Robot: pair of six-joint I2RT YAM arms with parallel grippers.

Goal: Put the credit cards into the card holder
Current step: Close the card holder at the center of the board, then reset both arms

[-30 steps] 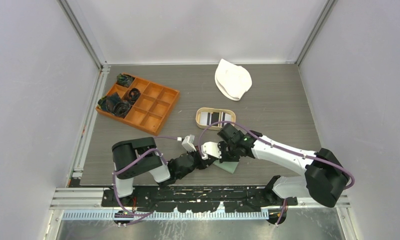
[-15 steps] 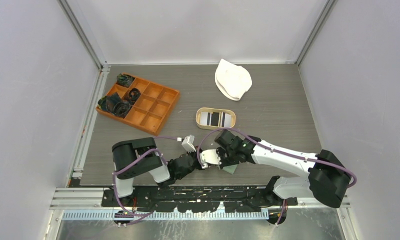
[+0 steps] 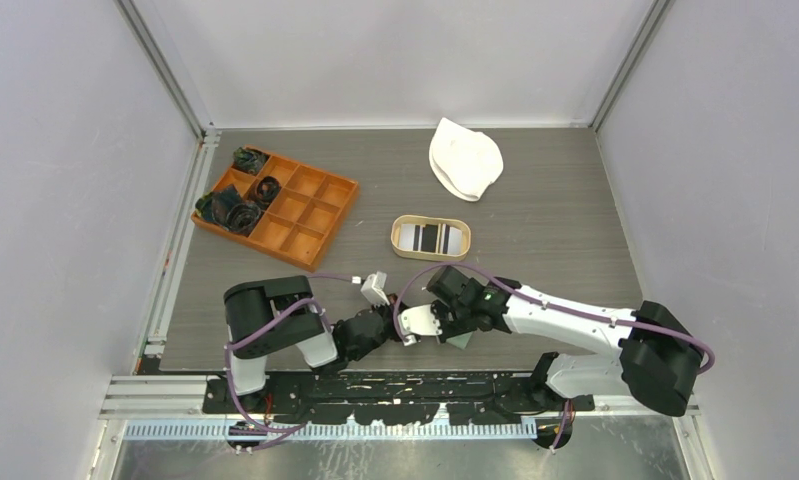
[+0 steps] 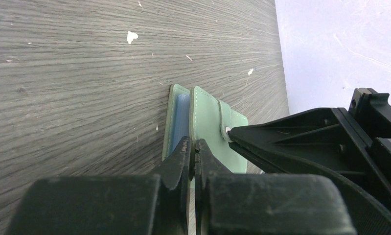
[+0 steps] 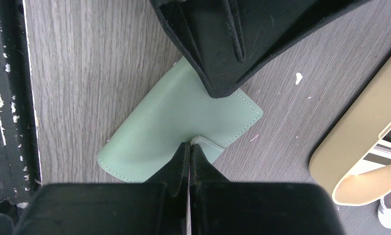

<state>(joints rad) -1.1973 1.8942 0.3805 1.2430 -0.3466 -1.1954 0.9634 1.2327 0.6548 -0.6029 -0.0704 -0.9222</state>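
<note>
Top external: you see only a green corner of the card holder (image 3: 461,341), near the table's (image 3: 555,200) front edge; both wrists cover the rest.
Left wrist: the left gripper (image 4: 193,147) has its jaws almost together at the holder's near edge; whether they pinch it cannot be told. Blue lining between the leaves shows only here.
Right wrist: the right gripper (image 5: 190,147) has its jaws closed, tips at the snap tab; grip unclear.
Credit cards (image 3: 431,237): in the tan tray (image 3: 393,238), which the right wrist view cuts off.

Bright even light, blurry foreground.
</note>
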